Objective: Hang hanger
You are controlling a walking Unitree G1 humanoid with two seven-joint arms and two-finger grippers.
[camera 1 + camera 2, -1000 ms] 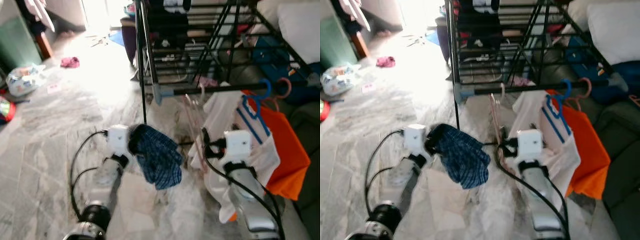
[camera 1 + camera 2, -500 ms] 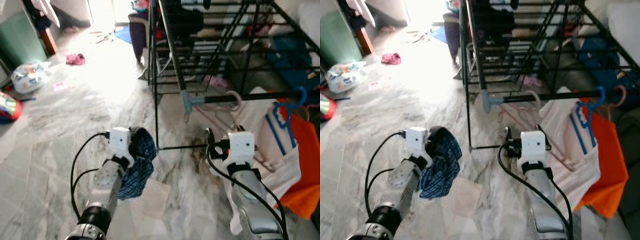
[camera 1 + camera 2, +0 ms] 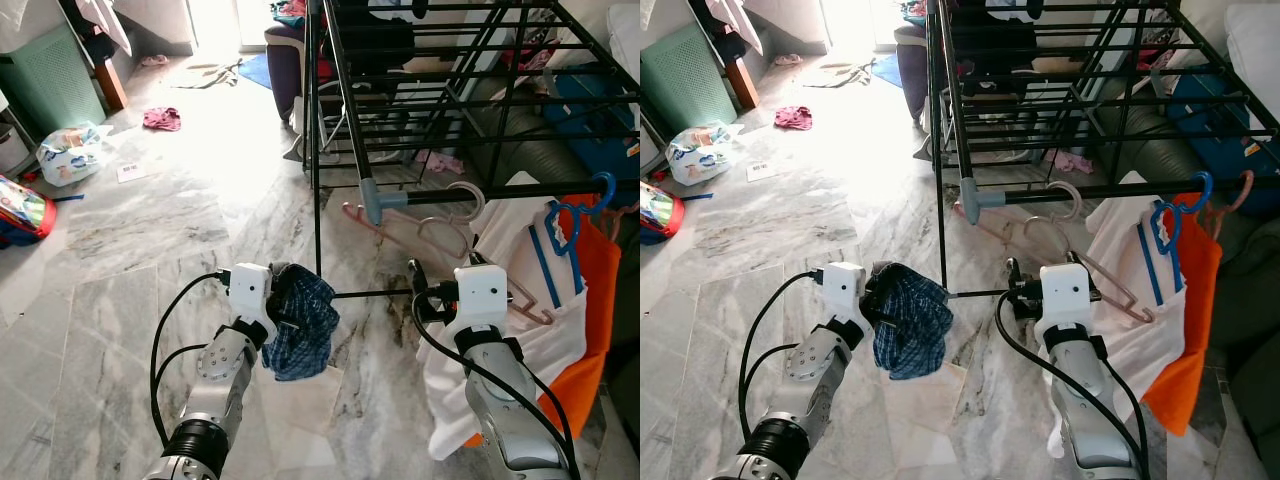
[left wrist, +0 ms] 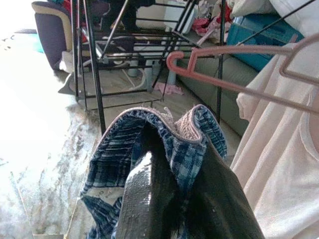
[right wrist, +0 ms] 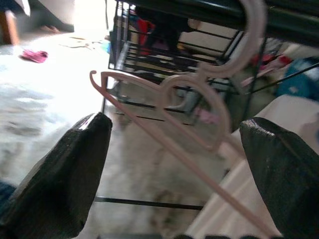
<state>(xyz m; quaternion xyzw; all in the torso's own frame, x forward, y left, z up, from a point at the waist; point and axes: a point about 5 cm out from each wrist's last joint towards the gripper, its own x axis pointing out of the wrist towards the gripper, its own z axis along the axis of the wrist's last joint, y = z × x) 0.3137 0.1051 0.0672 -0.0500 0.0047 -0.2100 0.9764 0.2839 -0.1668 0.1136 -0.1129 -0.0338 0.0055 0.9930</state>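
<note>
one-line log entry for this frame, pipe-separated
left gripper: shut on blue plaid cloth | right gripper: open, facing pink hanger | hanger: hooked on drying rack rail

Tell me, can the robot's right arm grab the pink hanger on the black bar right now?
Probably yes. The right gripper is open, its fingers spread wide, and the pink hanger hangs from the rack bar straight ahead with nothing between them.

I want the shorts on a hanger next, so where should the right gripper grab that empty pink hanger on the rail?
Grip the pink hanger on its long straight bar, coming from below and in front with the open right gripper. The hook is over the rack rail, so the bar hangs free and slanted, probably easiest to pinch.
</note>
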